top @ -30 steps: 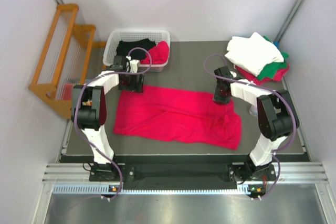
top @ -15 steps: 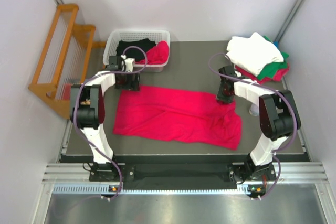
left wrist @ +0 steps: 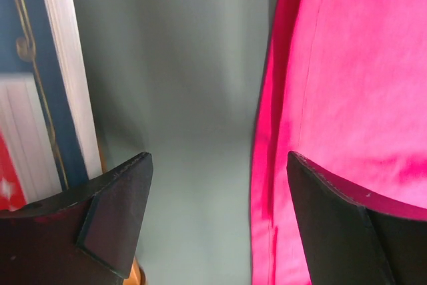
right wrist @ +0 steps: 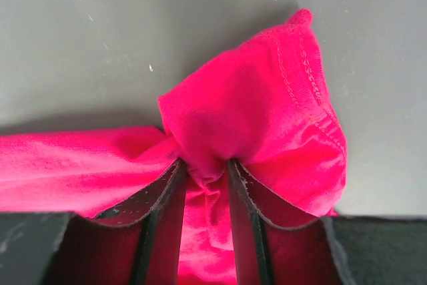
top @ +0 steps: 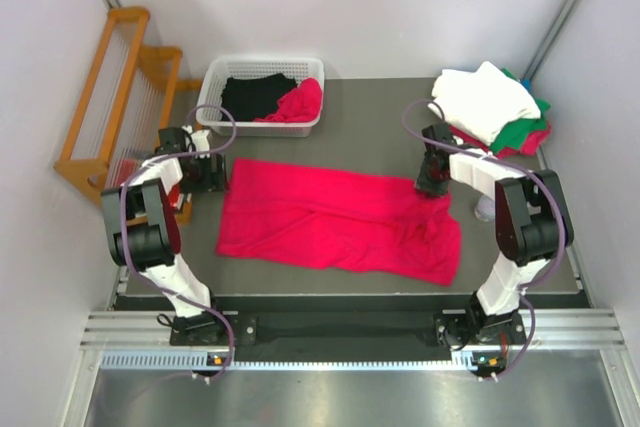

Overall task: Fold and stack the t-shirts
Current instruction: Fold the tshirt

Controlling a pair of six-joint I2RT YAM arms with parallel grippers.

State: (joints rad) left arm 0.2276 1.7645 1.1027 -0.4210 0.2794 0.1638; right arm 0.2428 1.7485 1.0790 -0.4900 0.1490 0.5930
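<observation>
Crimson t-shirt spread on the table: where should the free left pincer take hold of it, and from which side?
Grip the crimson t-shirt at its far-left corner, coming from the left. The left pincer hangs open over bare table beside that hemmed edge, and the right pincer is pinching the opposite far corner, so matching it lets the cloth be pulled taut.

T-shirt (top: 335, 222) mid-table; basket (top: 262, 77) behind left; folded stack (top: 490, 107) behind right.

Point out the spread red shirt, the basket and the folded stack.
red shirt (top: 330, 215): overhead view, middle of the spread cloth.
basket (top: 212, 78): overhead view, its left rim.
folded stack (top: 485, 100): overhead view, the white shirt on top.
</observation>
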